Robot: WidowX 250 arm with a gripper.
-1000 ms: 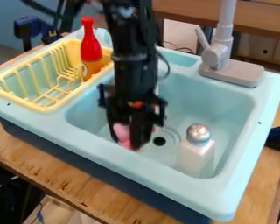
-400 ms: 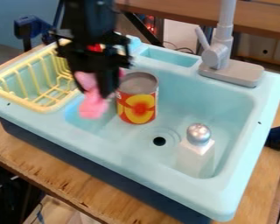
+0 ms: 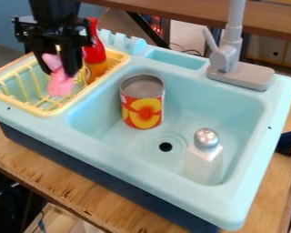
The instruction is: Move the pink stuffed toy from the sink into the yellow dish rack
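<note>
Currently, the black two-finger end effector (image 3: 60, 68) grips a rounded pink toy (image 3: 60, 87) above the yellow plastic dish rack (image 3: 36, 109); probably light, smooth, best pinched mid-body.

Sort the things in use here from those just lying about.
In use:
gripper
pink object, held
yellow rack, beneath it

Just lying about:
red-topped bottle, in the rack
can, in the sink
silver-capped container, likewise

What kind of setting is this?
Looks like a robot test bench with a toy kitchen: a light blue play sink with grey faucet sits on a wooden table, and a black gripper holds a pink object over the yellow rack.
</note>
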